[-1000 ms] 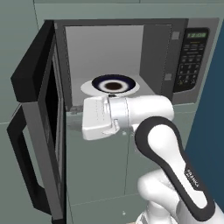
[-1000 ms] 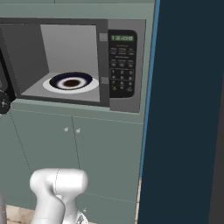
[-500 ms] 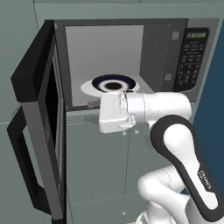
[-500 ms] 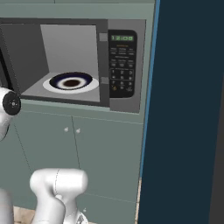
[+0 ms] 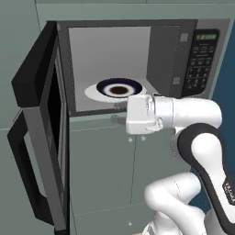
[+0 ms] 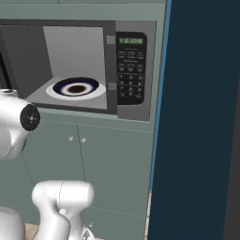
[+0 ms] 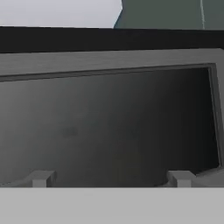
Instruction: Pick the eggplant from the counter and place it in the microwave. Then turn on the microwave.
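Note:
The microwave (image 5: 165, 50) stands with its door (image 5: 46, 119) swung wide open to the left. Inside lies a white plate with a dark blue ring (image 5: 98, 92) and a brown middle, also seen in the right base view (image 6: 76, 88). My gripper (image 5: 118, 114) hovers just in front of the cavity's lower edge, pointing left at the door, open and holding nothing. The hand view looks at the door's dark window (image 7: 109, 127), with my gripper (image 7: 111, 178) spread wide at the bottom. The counter is out of view.
The keypad and green display (image 6: 130, 70) sit on the microwave's right side. Grey-green cabinet fronts (image 5: 101, 170) lie below it. A tall dark blue panel (image 6: 201, 117) rises close on the right. The open door juts far out on the left.
My hand has moved to the right along the front of the microwave, away from the open door. The door and plate have stayed put.

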Robot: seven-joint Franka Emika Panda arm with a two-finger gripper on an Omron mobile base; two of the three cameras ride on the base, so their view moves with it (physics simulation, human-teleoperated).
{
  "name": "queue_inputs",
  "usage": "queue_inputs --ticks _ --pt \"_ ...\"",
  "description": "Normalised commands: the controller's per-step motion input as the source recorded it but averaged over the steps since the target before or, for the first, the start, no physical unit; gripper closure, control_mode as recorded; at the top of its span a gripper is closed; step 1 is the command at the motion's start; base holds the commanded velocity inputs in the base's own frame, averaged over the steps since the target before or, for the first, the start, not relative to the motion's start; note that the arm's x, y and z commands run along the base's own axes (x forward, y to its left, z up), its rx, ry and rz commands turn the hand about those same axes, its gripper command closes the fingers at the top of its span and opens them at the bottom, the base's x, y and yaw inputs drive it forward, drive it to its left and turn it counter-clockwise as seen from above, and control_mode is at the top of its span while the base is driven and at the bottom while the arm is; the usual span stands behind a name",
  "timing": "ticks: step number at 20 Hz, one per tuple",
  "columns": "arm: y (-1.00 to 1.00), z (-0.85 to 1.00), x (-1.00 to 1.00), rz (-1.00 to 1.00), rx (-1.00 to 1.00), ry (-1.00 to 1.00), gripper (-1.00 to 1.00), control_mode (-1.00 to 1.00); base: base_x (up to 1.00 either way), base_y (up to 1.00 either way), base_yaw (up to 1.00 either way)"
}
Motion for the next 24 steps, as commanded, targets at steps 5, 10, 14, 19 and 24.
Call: queue_inputs --ticks 5,10,14,19,24 --pt "-0.26 0.10 0.26 -0.23 -0.05 0.12 -1.00 -1.00 0.00 0.00 0.00" --pt "-0.18 0.19 0.27 -0.29 -0.11 0.19 -1.00 -1.00 0.00 0.00 0.00" --pt "-0.21 0.18 0.26 -0.29 -0.14 0.20 -1.00 -1.00 0.00 0.00 0.00" --pt "-0.29 0.01 0.34 -0.26 -0.14 0.15 -1.00 -1.00 0.00 0.00 0.00" --pt "-0.31 0.00 0.34 -0.27 -0.15 0.13 -1.00 -1.00 0.00 0.00 0.00"
